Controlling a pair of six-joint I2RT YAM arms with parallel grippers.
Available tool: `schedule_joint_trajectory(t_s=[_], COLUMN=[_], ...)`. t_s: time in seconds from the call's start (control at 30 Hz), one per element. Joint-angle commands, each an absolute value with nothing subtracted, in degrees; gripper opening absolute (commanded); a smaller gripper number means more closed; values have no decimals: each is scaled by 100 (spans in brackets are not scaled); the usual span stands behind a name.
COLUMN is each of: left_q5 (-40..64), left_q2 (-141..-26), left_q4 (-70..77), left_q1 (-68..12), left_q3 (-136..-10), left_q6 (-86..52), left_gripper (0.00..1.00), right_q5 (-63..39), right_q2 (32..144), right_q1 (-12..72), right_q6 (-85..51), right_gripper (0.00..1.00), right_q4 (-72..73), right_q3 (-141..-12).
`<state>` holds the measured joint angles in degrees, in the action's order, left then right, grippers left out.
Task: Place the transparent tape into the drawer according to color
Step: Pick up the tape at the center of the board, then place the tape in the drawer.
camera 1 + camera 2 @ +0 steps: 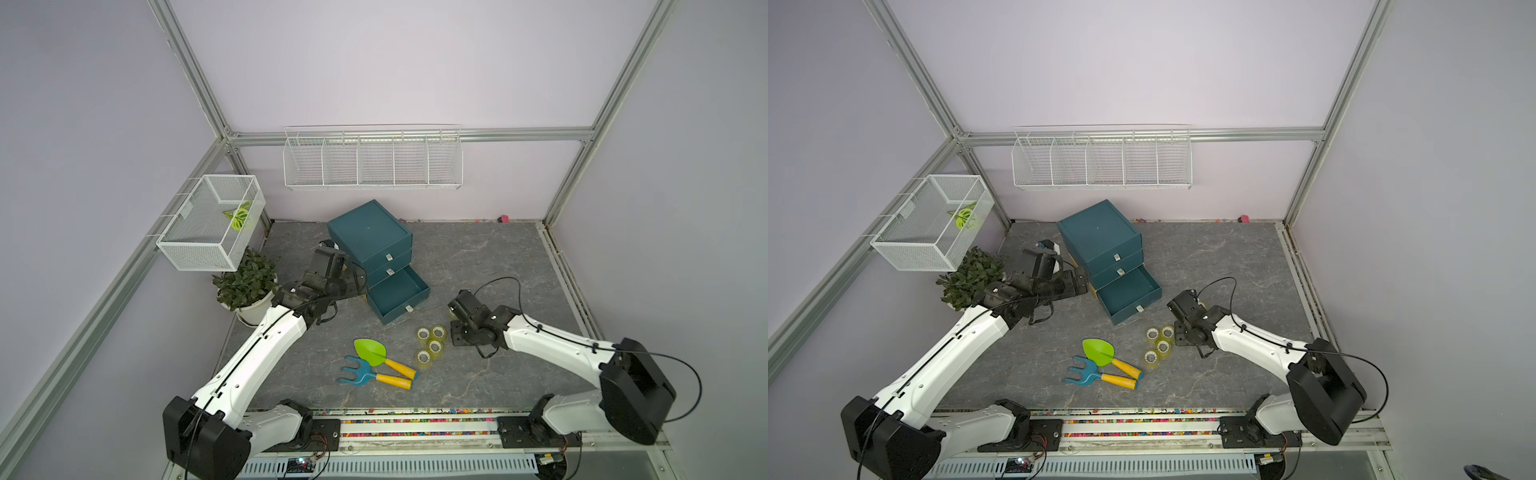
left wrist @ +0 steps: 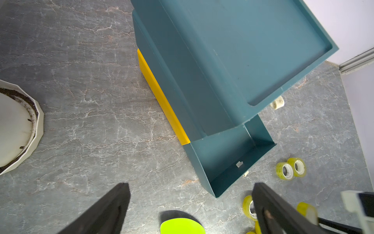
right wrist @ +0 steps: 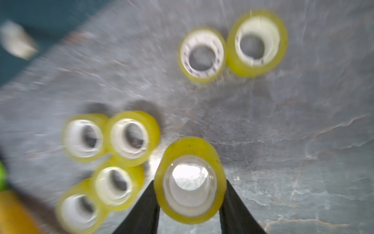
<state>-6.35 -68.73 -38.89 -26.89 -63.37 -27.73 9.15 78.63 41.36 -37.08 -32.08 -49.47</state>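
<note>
My right gripper is shut on a yellow-green transparent tape roll, one black finger on each side of it. Several more yellow-green rolls lie on the table: a cluster and a pair. In both top views the right gripper sits just right of the teal cabinet's open bottom drawer, which is empty. The two upper drawers are shut. My left gripper is open and empty beside the cabinet's left side.
A green toy shovel and a blue toy rake lie in front of the cabinet. A potted plant stands at the left. A wire basket and a wire rack hang on the walls.
</note>
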Motion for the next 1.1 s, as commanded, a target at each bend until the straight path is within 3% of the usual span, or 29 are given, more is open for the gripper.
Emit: schedule_joint_trajectory(t_s=[0.0, 0.37, 0.57, 0.77, 1.07], left_q5=[-635, -580, -539, -462, -234], left_q2=[-6926, -6935, -6974, -7022, -7076], left_q4=[-3812, -3830, -3831, -3850, -3938], left_q1=[-2672, -2672, -2672, -2673, -2698], left_q3=[-6240, -6214, -6214, -6223, -6361], left_q6=[-2672, -2657, -2646, -2593, -2549], left_gripper=[100, 100, 100, 100, 100], right_q5=[463, 0, 73, 60, 155], right_q2=[7867, 10182, 10968, 11172, 10631], right_q1=[4131, 4095, 4027, 3999, 4000], right_q6=[-3141, -2721, -2719, -2795, -2920], right_gripper=[28, 29, 32, 54, 58], right_q4=[-3042, -2758, -2750, -2692, -2560], right_q3=[-5488, -7990, -8563, -8659, -8358])
